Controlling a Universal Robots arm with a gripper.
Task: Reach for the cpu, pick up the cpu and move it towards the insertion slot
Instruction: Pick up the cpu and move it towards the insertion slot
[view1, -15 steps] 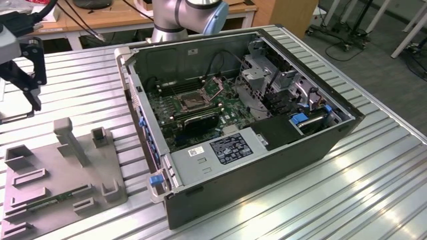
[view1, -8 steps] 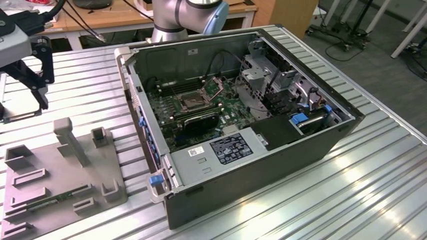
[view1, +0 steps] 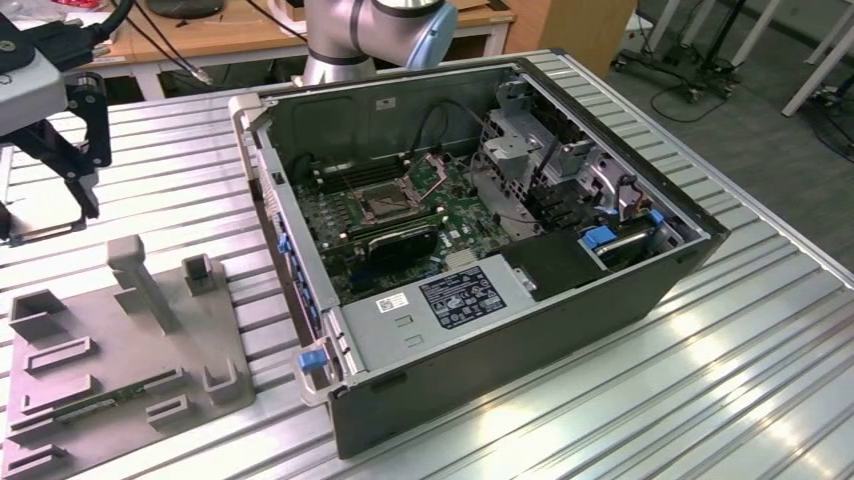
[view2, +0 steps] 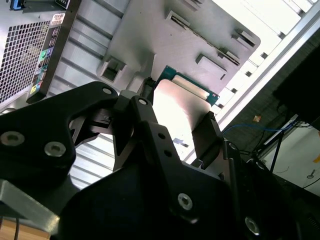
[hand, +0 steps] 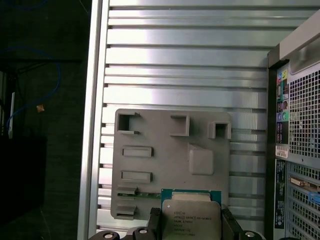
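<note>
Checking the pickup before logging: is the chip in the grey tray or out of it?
Out: the chip is held between the fingers of the gripper, raised well above the tray.

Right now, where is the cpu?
In the first wrist view the cpu is held in the gripper, over one edge of the grey tray, beside the computer case.

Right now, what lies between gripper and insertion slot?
In the exterior view, bare ribbed table and the computer case's side wall separate the gripper from the insertion slot. Both wrist views show it holding the cpu.
</note>
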